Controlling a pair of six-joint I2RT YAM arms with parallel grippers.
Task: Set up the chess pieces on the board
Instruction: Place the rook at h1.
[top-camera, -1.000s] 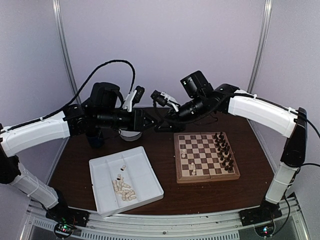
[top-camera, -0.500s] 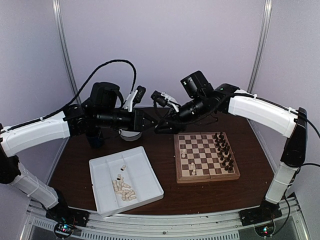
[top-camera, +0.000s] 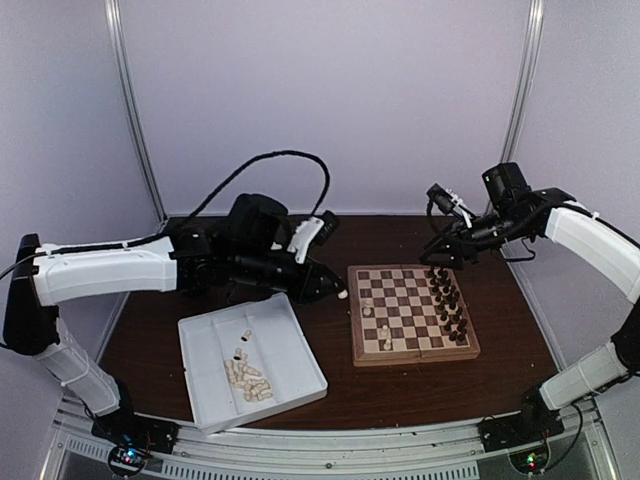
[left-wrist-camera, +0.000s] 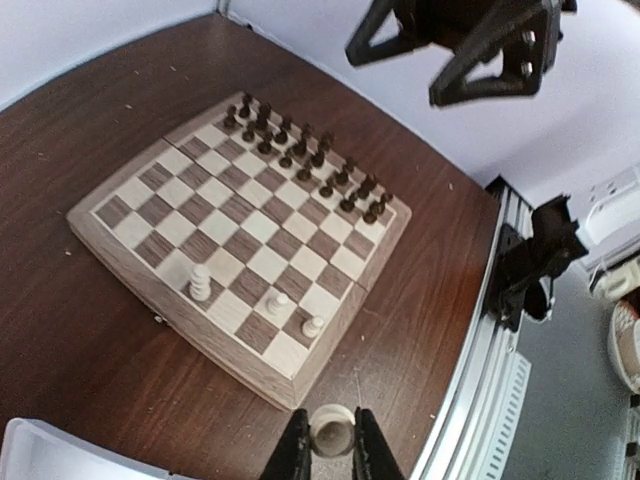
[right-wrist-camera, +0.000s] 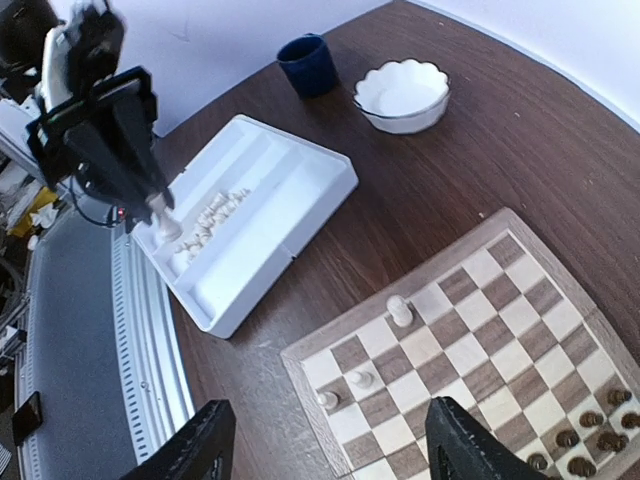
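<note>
On the table (top-camera: 420, 385), the tray (top-camera: 285, 350) lies left of the board (top-camera: 410, 305), cup (right-wrist-camera: 308, 63) and bowl (right-wrist-camera: 402, 95) behind the tray.

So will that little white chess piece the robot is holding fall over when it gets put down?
It probably tips easily: the piece is small and taller than wide, like the white ones standing on the board. It looks like light, stiff wood, so the fingers likely won't squash it.
</note>
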